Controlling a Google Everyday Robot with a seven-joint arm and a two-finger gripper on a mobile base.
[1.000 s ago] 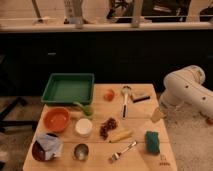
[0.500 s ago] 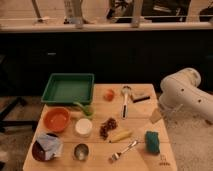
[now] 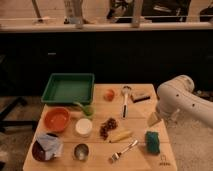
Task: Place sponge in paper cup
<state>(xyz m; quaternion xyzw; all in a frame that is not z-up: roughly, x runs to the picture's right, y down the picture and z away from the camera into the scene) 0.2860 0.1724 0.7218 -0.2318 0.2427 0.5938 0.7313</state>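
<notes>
The white arm (image 3: 176, 97) has swung lower over the 3 o'clock edge of the table (image 3: 97, 163). Its claw (image 3: 154, 119) now hangs just at 12 o'clock of the sponge (image 3: 152, 141); whether the claw is apart or together cannot be told. The sponge lies near the 4 o'clock corner, close to the right edge, with bare wood around it. The paper cup (image 3: 83, 127) stands upright, well apart at the sponge's 9 o'clock, just beside the orange bowl (image 3: 56, 119). Grapes (image 3: 108, 127), a yellow piece (image 3: 120, 135) and a fork (image 3: 123, 151) lie between cup and sponge. The green tray (image 3: 68, 88) fills the 11 o'clock corner.
</notes>
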